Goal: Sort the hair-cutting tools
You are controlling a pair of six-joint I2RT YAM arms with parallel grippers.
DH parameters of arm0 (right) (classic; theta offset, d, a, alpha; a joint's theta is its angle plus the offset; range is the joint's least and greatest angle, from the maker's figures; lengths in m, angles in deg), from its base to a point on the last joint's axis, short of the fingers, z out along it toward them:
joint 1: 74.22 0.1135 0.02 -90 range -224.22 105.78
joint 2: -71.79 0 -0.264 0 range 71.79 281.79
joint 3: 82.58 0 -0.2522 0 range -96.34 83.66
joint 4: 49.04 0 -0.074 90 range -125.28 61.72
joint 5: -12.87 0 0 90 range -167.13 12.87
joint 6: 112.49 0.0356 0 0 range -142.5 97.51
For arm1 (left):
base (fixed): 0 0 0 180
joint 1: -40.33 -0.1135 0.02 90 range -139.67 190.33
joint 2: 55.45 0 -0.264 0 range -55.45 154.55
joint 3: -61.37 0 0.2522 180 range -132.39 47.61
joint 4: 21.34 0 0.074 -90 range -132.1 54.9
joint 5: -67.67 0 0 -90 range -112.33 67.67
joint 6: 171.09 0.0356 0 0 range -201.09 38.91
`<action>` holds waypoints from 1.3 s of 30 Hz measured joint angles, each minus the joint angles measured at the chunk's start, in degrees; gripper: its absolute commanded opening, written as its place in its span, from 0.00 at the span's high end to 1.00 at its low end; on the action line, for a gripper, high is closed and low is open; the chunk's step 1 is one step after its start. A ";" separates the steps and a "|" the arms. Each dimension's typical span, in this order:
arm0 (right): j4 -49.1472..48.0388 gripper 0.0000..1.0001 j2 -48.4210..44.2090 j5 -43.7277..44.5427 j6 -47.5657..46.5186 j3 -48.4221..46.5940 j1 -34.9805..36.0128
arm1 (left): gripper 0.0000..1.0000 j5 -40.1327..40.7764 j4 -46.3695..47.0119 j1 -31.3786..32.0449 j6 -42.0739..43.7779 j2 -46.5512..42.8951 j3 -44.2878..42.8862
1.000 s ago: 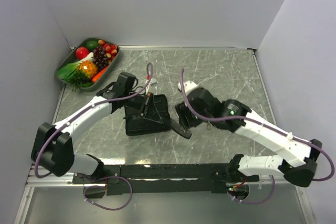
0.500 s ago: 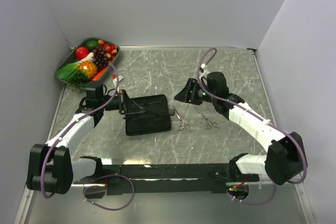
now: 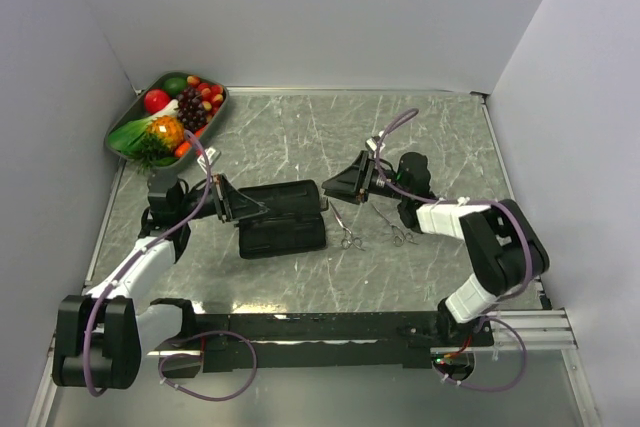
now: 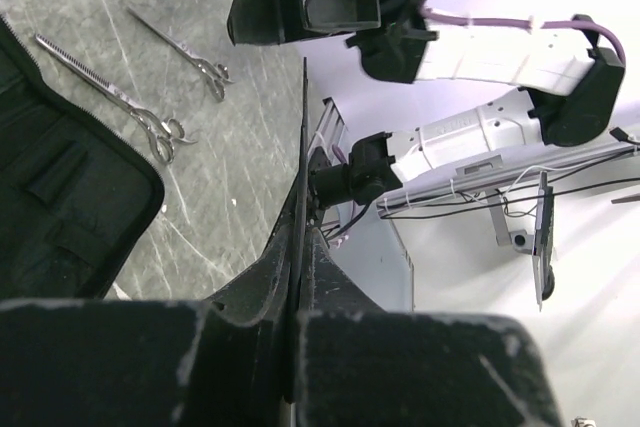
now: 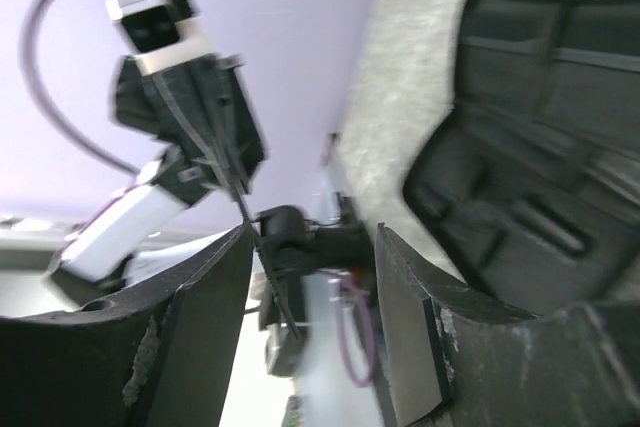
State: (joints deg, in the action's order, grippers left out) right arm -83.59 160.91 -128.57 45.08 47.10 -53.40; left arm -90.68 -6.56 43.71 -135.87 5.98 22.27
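thin silver metal scissors [image 3: 346,230] and a second pair [image 3: 397,227] lie flat mid-bench, just right of the black fabric pouch [image 3: 285,225]. they look light, stiff and slippery, so the ring handles are the best hold. the left tool [image 3: 234,203] pinches what seems a slim black comb-like bar [image 4: 303,117]. the right tool [image 3: 328,188] is spread and empty.

**Arms turned inward, grippers facing each other**

The left arm [image 3: 140,257] rises from its base and bends right at the wrist. The left gripper [image 3: 230,204] is pinched tight on a slim black bar [image 4: 303,127] (seen edge-on from its own wrist). The right arm [image 3: 490,232] folds sharply at the elbow, forearm pointing left. The right gripper [image 3: 330,190] holds its fingers [image 5: 190,337] spread apart.
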 measured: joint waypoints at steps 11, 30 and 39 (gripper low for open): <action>-15.82 0.46 3.45 -4.42 9.55 2.49 2.14 | 0.99 1.18 3.30 -0.44 -1.92 0.22 0.07; -15.43 0.90 2.62 -5.53 8.28 1.81 3.06 | 0.99 2.71 10.32 -0.61 -5.97 2.54 1.62; -13.44 1.00 2.62 -6.32 6.45 0.81 3.21 | 0.76 4.22 8.22 -0.76 -5.84 -0.35 3.15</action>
State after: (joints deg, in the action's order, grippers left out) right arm -97.04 163.53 -134.89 51.52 47.91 -50.19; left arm -86.47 1.65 42.95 -141.71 5.63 25.41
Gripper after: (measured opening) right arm 0.023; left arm 0.037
